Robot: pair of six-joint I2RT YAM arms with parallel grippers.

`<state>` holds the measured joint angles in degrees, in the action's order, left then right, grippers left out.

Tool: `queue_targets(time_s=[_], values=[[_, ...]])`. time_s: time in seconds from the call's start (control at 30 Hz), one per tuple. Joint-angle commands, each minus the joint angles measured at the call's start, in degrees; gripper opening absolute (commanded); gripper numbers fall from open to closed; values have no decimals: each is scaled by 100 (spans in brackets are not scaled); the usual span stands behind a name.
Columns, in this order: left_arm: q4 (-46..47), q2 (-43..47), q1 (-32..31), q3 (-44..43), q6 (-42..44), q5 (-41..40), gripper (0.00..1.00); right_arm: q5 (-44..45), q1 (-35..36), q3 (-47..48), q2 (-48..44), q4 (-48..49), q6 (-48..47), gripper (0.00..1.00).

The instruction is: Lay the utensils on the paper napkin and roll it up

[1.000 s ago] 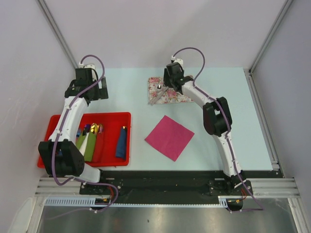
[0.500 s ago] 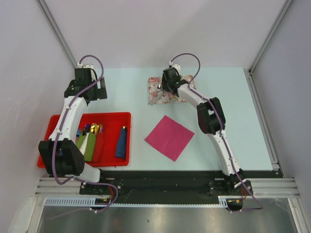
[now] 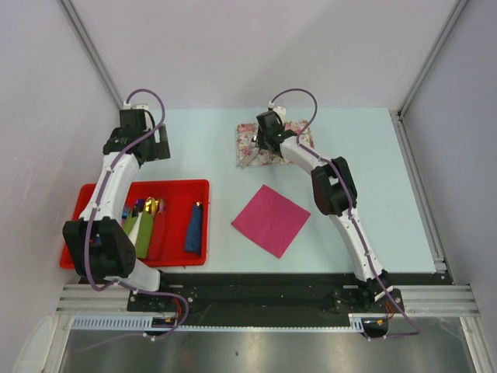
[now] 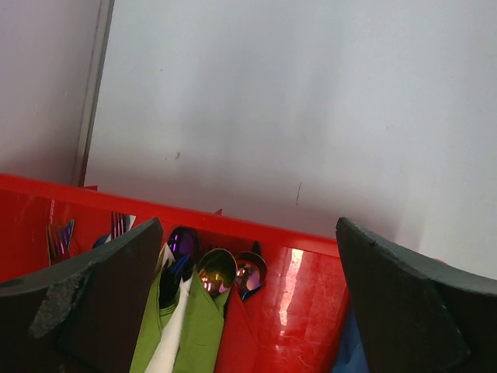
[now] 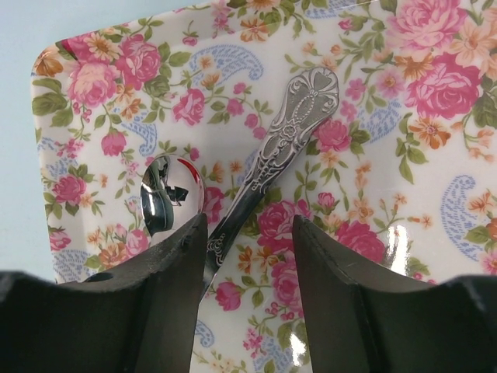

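The utensils lie on a floral tray [image 3: 247, 132] at the back of the table. In the right wrist view an ornate silver handle [image 5: 291, 116] runs diagonally beside a shiny spoon bowl [image 5: 167, 198]. My right gripper [image 5: 248, 225] hangs close over them, open with a moderate gap; the handle's narrow neck runs between the jaws, close beside the left finger. The paper napkin [image 3: 271, 220] lies flat and bare mid-table, nearer the arm bases. My left gripper [image 4: 248, 233] is wide open and holds nothing, above the far edge of a red tray [image 4: 256, 229].
The red tray [image 3: 175, 186] at the left holds a green roll [image 3: 145, 233] with shiny coloured spoon ends, a blue roll [image 3: 194, 229] and other cutlery. Grey walls enclose the table at the back and on both sides.
My right gripper has moved down toward the floral tray, and its jaws have narrowed. The left arm has stayed put.
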<state>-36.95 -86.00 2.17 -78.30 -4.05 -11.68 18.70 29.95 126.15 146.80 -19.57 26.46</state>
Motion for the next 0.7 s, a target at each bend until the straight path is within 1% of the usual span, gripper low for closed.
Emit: queue_targets(time_s=[0.0, 0.13, 0.23, 0.37, 0.47, 0.67], values=[[162, -31, 90, -54, 1, -71, 100, 169, 2, 244, 156, -152, 272, 52], [135, -22, 108, -54, 10, -80, 100, 213, -16, 235, 191, -240, 342, 52], [144, -14, 143, -1, 27, -80, 100, 239, -7, 331, 287, -327, 377, 49], [153, -14, 160, 26, 28, -62, 100, 283, 80, 489, 358, -363, 185, 48], [162, -22, 169, 17, 36, -62, 100, 380, 116, 735, 472, -582, 158, 48], [153, 4, 204, 25, 71, -80, 100, 468, 142, 753, 498, -951, -17, 45]])
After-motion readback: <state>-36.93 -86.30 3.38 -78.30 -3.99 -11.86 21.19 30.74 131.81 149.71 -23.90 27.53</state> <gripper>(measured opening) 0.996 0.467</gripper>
